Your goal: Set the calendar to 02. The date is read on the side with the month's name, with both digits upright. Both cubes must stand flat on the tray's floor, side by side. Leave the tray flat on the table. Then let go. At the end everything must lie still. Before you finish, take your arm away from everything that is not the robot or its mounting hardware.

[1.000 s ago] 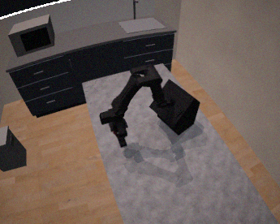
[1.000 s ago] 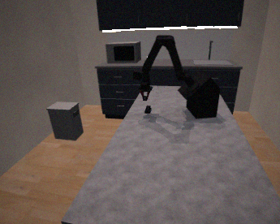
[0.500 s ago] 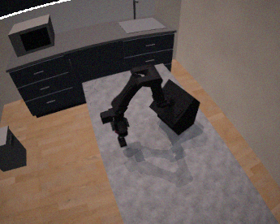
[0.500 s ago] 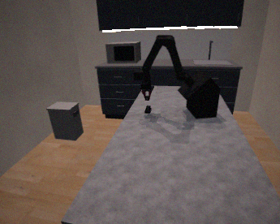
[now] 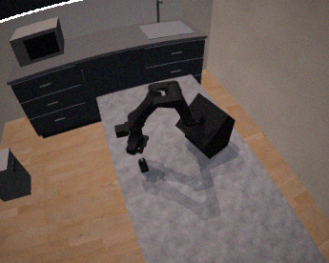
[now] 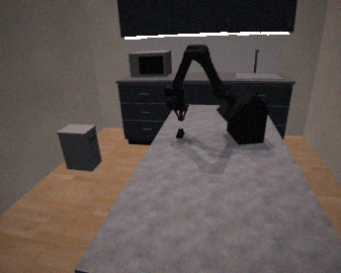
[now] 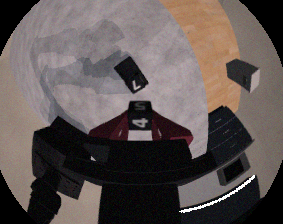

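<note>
My gripper [image 5: 141,147] [image 6: 181,114] [image 7: 140,113] is shut on a black cube, held raised above the table. In the wrist view the cube [image 7: 140,116] shows a white 4 lying sideways on one face and a dimmer character like a 5 or S on another. A small dark block [image 5: 143,165] [image 6: 180,134] [image 7: 133,76] rests on the table below, apart from the held cube. It bears a white mark like a 7 or an L at its near end. Where tray and other cube meet in it is too dark to tell.
The grey table [image 5: 213,205] [image 6: 206,198] has its long edge close beside the dark block. The arm's large black base box [image 5: 210,126] [image 6: 247,119] stands off to the right in the top and exterior views. A grey cabinet [image 5: 9,176] [image 6: 80,148] stands on the floor at the left.
</note>
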Robot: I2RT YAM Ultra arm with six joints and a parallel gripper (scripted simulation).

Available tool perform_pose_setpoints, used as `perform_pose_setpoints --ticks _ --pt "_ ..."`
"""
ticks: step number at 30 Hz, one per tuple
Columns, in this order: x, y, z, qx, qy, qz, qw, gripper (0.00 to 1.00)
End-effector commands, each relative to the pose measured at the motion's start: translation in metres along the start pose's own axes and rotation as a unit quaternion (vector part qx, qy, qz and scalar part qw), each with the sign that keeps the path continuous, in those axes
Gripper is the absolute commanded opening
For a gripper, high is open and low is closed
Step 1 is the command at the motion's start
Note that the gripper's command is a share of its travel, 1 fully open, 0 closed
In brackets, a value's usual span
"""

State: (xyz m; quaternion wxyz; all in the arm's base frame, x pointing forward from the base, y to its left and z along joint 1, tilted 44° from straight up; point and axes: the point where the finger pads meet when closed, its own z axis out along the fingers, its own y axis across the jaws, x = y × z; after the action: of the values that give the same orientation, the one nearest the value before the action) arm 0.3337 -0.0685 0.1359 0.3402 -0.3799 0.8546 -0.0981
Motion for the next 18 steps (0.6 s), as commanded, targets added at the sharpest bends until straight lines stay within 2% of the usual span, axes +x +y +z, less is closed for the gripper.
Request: perform_pose_setpoints --ticks 1,5,8,9,12,18 --pt "0.001 -0.008 -0.003 0.001 -0.016 0.093 0.996 0.27" --pt "0.012 -0.016 -0.002 0.000 -0.016 0.175 0.984 0.27" --pt "0.013 -0.016 -0.002 0.000 -0.016 0.184 0.983 0.27" --pt "0.022 -0.021 -0.001 -0.001 -0.017 0.238 0.971 0.27" --pt "0.029 -0.026 -0.001 -0.001 -0.017 0.289 0.957 0.27" --pt "0.048 -0.036 -0.001 -0.002 -0.021 0.406 0.914 0.27"
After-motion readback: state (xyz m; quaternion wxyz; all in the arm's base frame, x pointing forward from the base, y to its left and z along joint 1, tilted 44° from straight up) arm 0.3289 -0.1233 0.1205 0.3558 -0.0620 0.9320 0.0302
